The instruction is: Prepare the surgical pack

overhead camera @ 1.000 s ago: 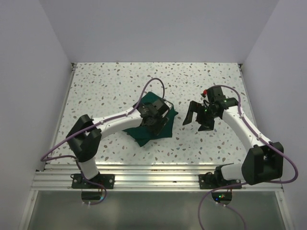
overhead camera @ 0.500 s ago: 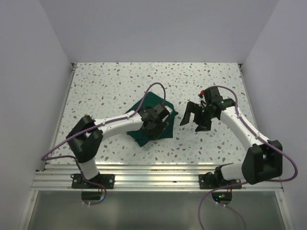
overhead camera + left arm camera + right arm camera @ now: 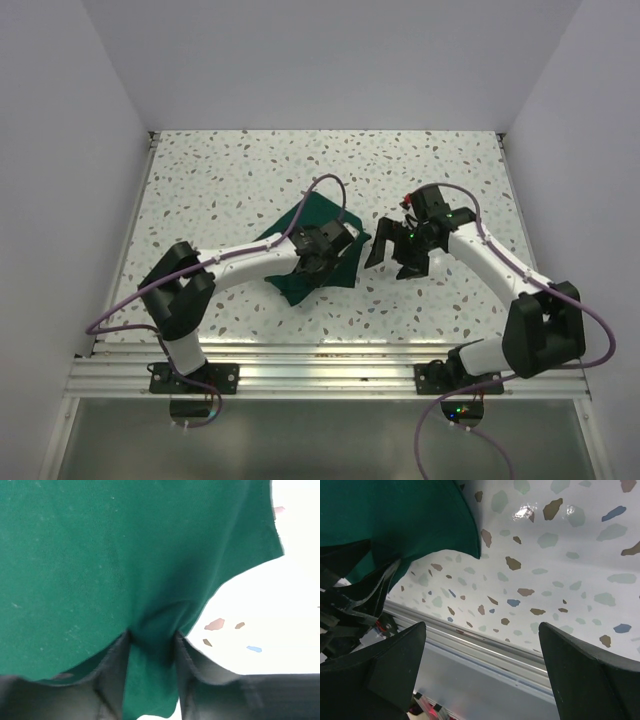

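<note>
White speckled terrazzo tabletop makes the floor of a pale-walled booth. Just left of centre in the overhead view we see the dark green cloth drape, folded into a rumpled bundle lying on that surface. Only green fabric shows; we cannot tell what it wraps.

From the left wrist camera the drape fills most of the frame, and its edge curves from the upper right down to the bottom centre. There the left gripper pinches a gathered fold, with creases running into the narrow strip of cloth caught between its two dark fingers. Overhead, this left gripper sits on the lower right part of the bundle, and its white arm crosses the cloth from the lower left.

Just right of the drape, not touching it, the right gripper hangs with its fingers spread wide and nothing between them. In its own camera those black fingers stand far apart at the bottom corners around bare tabletop and rail. A corner of the drape lies in the upper left of that frame.

A ribbed aluminium rail borders the table along the bottom of the overhead view, and purple cables loop above both arms.
</note>
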{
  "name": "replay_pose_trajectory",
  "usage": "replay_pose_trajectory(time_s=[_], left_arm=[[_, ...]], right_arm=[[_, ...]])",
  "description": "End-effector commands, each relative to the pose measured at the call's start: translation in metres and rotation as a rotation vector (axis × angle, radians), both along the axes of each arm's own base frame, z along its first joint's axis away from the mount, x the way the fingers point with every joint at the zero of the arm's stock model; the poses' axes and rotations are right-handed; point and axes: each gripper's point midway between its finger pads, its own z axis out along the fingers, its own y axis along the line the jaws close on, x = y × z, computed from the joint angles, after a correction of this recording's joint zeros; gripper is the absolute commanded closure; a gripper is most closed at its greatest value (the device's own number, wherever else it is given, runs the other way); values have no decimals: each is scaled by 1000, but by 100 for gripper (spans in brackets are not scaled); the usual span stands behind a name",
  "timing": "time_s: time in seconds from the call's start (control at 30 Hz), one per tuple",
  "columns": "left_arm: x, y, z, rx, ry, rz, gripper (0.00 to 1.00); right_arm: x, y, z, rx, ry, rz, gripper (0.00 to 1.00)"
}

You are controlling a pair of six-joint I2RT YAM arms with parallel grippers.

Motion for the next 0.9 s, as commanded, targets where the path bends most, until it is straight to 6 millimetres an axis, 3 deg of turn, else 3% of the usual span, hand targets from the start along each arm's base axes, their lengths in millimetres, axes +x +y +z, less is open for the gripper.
replay_pose_trajectory(time_s=[0.0, 0.27, 0.43, 0.47, 0.57, 0.67, 0.87], left_arm=[[6, -2, 16, -6, -46, -5, 61], [14, -5, 31, 0, -73, -15, 88], [13, -6, 35, -6, -71, -18, 94], [13, -6, 34, -8, -66, -21, 94], [8, -8, 30, -20, -42, -29, 77], [6, -9, 32, -33, -34, -27, 66], [2, -4, 35, -28, -35, -22, 65]], right_arm=[[1, 15, -5, 64, 18, -11, 1], [7, 33, -14, 86, 41, -9, 4], [13, 39, -13, 97, 36, -4, 4], [12, 40, -13, 97, 36, -1, 4], [12, 41, -14, 97, 36, 3, 4], [10, 41, -15, 93, 41, 5, 4], [8, 39, -17, 90, 43, 9, 4]])
